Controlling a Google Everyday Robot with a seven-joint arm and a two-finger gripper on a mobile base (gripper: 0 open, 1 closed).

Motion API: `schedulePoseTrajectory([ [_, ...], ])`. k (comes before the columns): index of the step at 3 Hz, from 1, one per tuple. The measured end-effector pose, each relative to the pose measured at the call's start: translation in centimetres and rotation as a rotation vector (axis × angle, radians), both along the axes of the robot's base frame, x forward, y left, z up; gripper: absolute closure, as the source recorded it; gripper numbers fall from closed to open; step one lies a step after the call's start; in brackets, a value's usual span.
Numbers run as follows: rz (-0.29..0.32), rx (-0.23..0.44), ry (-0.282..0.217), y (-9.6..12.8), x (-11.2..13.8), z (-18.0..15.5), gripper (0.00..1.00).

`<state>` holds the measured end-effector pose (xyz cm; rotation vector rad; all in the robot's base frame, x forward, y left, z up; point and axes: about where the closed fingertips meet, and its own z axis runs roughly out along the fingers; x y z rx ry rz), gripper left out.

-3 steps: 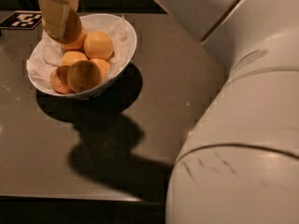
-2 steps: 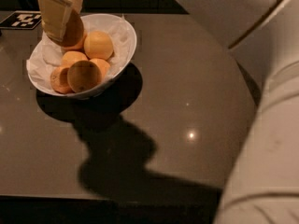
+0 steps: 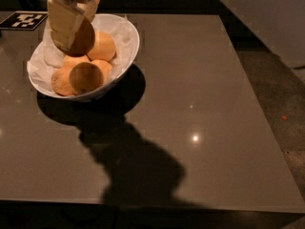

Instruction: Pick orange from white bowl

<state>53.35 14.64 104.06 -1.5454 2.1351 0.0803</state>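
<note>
Currently the end effector point(image 3: 76, 32) is hanging down from the top left edge of the view over the far side of the white bowl point(image 3: 125, 63), its pale fingers point(image 3: 63, 25) pointing downward at a slight tilt. The fingers are clamping the orange point(image 3: 86, 38) between them, holding it just above the other oranges point(image 3: 86, 78) piled on the crumpled paper point(image 3: 121, 32). The bowl is sitting at the far left of the dark desk point(image 3: 214, 104), near a black-and-white marker tag point(image 3: 24, 20), with a broad shadow point(image 3: 138, 171) lying on the near side.
</note>
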Motion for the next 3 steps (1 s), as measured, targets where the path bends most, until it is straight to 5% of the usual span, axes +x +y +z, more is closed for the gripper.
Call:
schedulePoseTrajectory([
  [1, -0.045, 0.039, 0.009, -1.1, -3.5, 0.7, 1.00],
  [2, -0.167, 0.112, 0.029, -3.8, -10.6, 1.3, 1.00],
  [3, -0.171, 0.114, 0.027, -3.9, -10.9, 1.4, 1.00],
])
